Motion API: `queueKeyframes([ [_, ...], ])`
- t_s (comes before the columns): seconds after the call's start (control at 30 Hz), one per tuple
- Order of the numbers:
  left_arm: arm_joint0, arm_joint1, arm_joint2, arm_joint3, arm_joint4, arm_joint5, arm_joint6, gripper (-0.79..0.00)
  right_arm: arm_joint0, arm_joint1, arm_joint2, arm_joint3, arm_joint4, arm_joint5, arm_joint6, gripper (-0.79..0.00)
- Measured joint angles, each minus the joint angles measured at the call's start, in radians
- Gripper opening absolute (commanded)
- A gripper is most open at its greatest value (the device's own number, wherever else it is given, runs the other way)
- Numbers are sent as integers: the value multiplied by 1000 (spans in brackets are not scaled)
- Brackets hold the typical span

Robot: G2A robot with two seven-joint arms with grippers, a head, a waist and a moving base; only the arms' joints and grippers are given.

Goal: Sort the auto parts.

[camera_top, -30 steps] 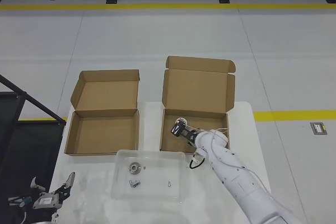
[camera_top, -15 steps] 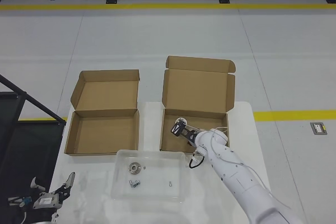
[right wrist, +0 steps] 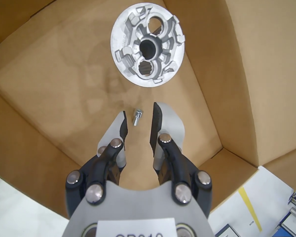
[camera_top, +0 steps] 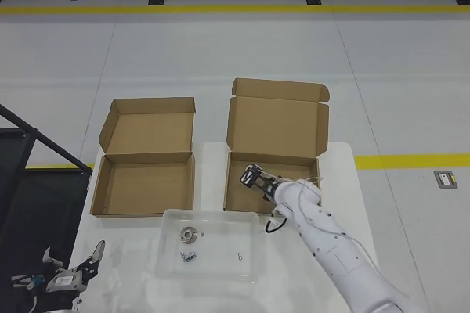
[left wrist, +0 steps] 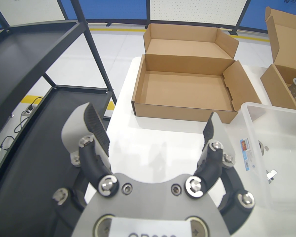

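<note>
My right gripper (right wrist: 139, 108) hangs open over the floor of the right cardboard box (right wrist: 64, 75), near its left wall (camera_top: 229, 188) in the top view. A small silver bolt (right wrist: 137, 116) shows between the fingertips, untouched by either pad. Just beyond lies a round cast metal disc (right wrist: 147, 44) with holes. The same gripper (camera_top: 249, 177) shows from above. A clear plastic bin (camera_top: 168, 215) at the table's front holds a round part (camera_top: 189, 232), a small bracket (camera_top: 186, 256) and a bolt (camera_top: 239, 255). My left gripper (left wrist: 150, 111) is open beside the table's front left corner.
The left cardboard box (camera_top: 141, 186) stands open with a bare floor (left wrist: 185, 87). A black metal rack (left wrist: 39, 80) stands left of the table. White tabletop (left wrist: 157, 136) lies between the left gripper and the boxes.
The right gripper has shifted slightly farther back over the right box. The left arm has not moved.
</note>
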State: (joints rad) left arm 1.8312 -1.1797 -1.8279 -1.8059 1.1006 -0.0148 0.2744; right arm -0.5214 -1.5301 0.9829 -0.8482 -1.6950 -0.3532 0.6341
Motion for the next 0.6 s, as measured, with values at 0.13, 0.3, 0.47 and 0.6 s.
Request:
queueKeyframes([
  [0.13, 0, 0, 0, 0, 0, 0, 0, 0, -49, 20, 40, -106, -5, -29, 8, -520],
  [0.3, 0, 0, 0, 0, 0, 0, 0, 0, -148, 52, 101, -301, -10, -122, -7, -517],
  [0.47, 0, 0, 0, 0, 0, 0, 0, 0, -289, 81, 157, -548, 16, -240, -25, -505],
  [0.6, 0, 0, 0, 0, 0, 0, 0, 0, -372, 95, 160, -702, 52, -367, -32, -480],
])
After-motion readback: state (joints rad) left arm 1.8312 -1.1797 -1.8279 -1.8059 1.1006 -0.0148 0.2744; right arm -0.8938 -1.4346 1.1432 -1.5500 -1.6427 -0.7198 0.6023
